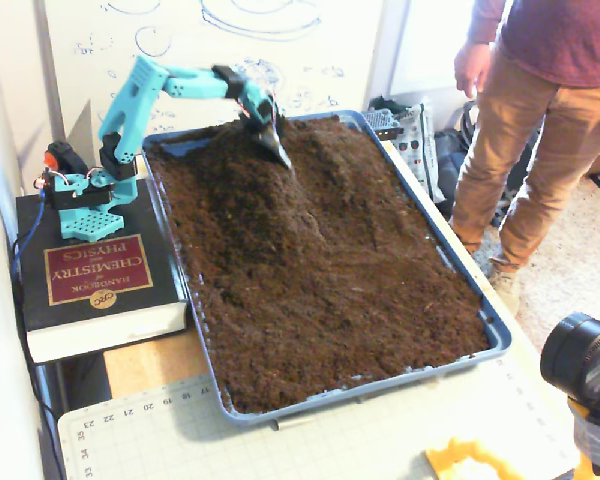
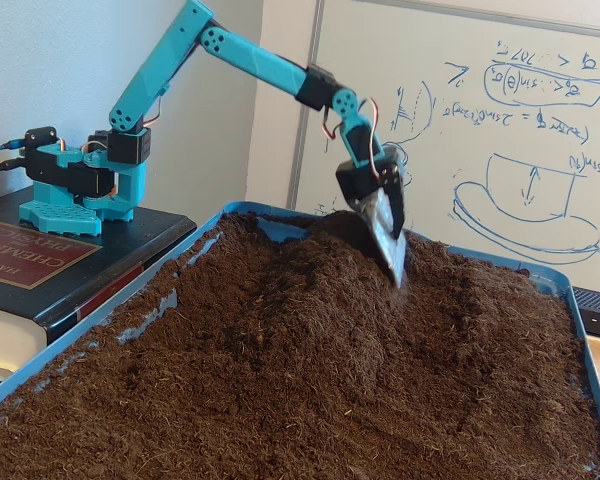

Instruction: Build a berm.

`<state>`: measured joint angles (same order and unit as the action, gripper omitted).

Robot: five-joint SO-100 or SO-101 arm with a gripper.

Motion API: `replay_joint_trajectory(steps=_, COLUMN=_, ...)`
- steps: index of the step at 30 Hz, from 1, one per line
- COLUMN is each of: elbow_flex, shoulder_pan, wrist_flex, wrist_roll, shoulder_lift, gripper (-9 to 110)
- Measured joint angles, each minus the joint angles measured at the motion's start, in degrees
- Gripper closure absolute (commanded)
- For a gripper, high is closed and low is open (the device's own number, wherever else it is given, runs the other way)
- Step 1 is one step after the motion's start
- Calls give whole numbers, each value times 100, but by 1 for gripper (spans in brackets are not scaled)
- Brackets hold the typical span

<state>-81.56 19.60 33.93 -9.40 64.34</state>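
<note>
A blue tray (image 1: 495, 335) (image 2: 80, 330) is filled with dark brown soil. A berm (image 1: 305, 205) (image 2: 320, 300) of loose soil runs from the tray's far end toward its middle, higher than the soil around it. My teal arm reaches over the far end of the tray. Its gripper (image 1: 280, 153) (image 2: 394, 258) looks like one pointed metal blade, jaws together, pointing down. The tip hovers just above the top of the berm, with a few crumbs dropping off it. Nothing is held.
The arm's base stands on a thick black and red book (image 1: 90, 270) (image 2: 20, 260) left of the tray. A person (image 1: 540, 100) stands at the right. A whiteboard (image 2: 520, 130) is behind, and a cutting mat (image 1: 330, 440) and a black camera (image 1: 580, 360) lie in front.
</note>
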Motion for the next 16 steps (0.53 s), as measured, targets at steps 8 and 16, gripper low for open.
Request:
replay_joint_trajectory(steps=8, elbow_flex=-501, shoulder_pan=26, wrist_flex=686, wrist_roll=0, shoulder_lift=1143, gripper=101)
replay_joint_trajectory(steps=16, elbow_flex=-1485, shoulder_pan=26, wrist_flex=2382, wrist_roll=0, shoulder_lift=2558, gripper=101)
